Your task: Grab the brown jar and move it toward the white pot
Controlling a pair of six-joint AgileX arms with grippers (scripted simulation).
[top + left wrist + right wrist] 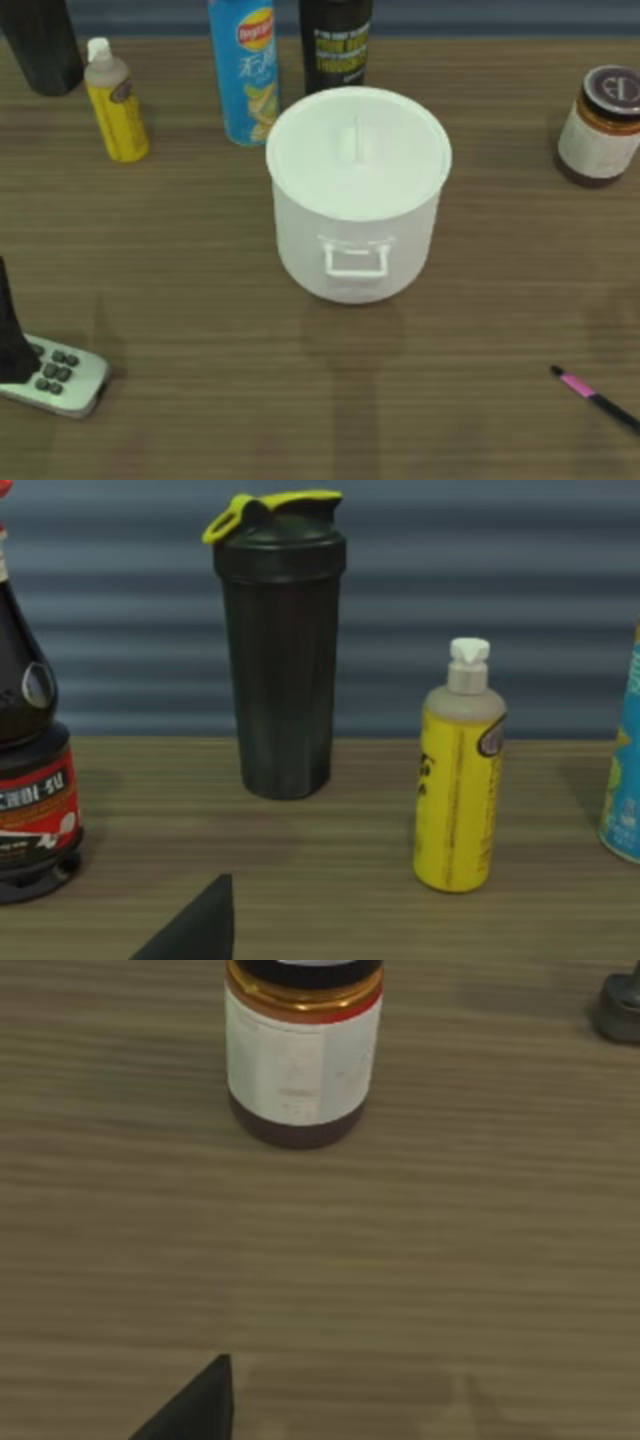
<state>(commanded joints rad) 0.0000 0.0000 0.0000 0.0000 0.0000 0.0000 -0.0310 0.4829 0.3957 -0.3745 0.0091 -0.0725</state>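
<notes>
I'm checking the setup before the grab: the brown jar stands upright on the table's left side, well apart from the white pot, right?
Not quite. The brown jar stands upright and apart from the white pot, but on the table's right side, as the top view shows.

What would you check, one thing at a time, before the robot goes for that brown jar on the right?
1. The brown jar stands upright near the table's right edge: ok.
2. Nothing touches or crowds the jar; bare table surrounds it in the right wrist view: ok.
3. The stretch from the jar to the white pot is open; the pink pen lies nearer the front, off that line: ok.
4. Right wrist camera faces the jar: ok.
5. Right gripper open wide enough for the jar: cannot tell, only a dark tip shows.
6. Left arm out of the way, by the remote at the left edge: ok.
</notes>
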